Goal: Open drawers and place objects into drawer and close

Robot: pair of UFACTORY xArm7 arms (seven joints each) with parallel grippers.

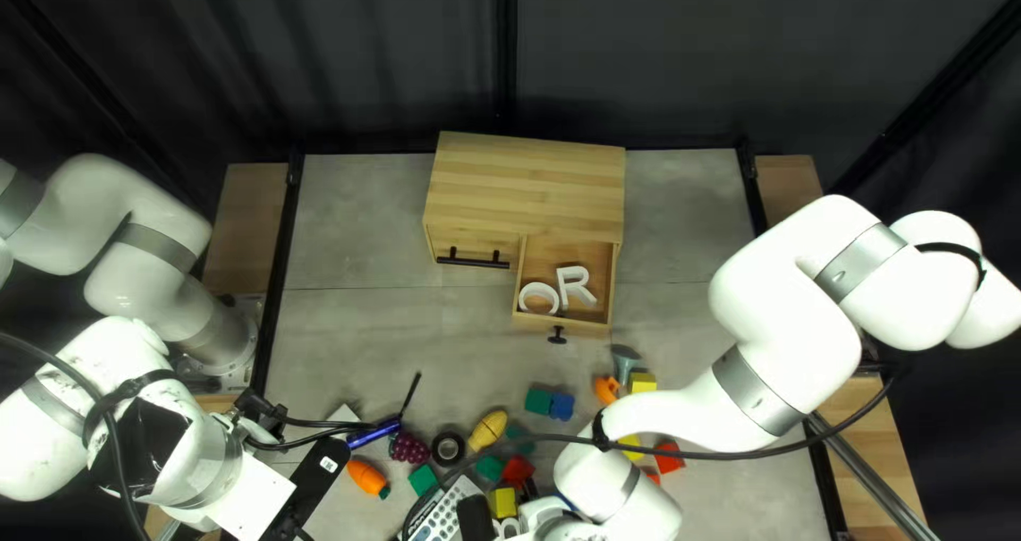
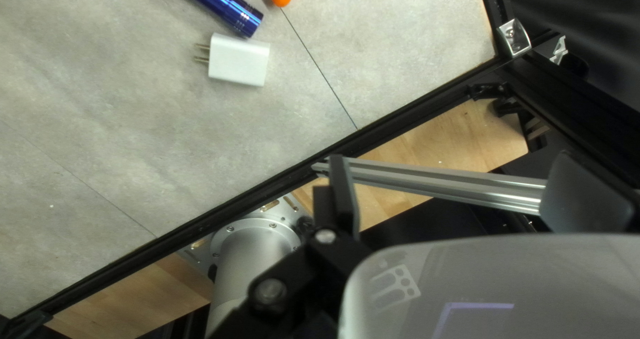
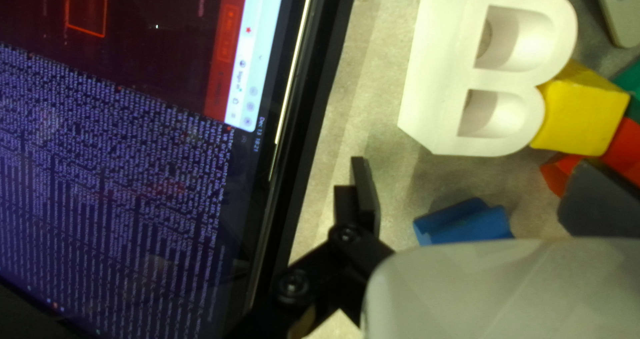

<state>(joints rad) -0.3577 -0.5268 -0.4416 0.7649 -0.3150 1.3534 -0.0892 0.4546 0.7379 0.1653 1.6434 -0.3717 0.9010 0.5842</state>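
1. Loading looks in hand: the drawer (image 1: 590, 326) stands open at the far side, two white letters (image 1: 564, 289) inside.
2. A white B (image 3: 443, 59) lies near, outside; the right gripper (image 3: 472, 160), fingers apart and empty, probably needs aligning before closing on it.
3. The left gripper (image 2: 450, 159) is spread, holding nothing.
4. A yellow block (image 3: 580, 112) crowds the B; a screen (image 3: 133, 179) limits room.

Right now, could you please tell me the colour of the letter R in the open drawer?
The letter R is white; the top left view shows it best.
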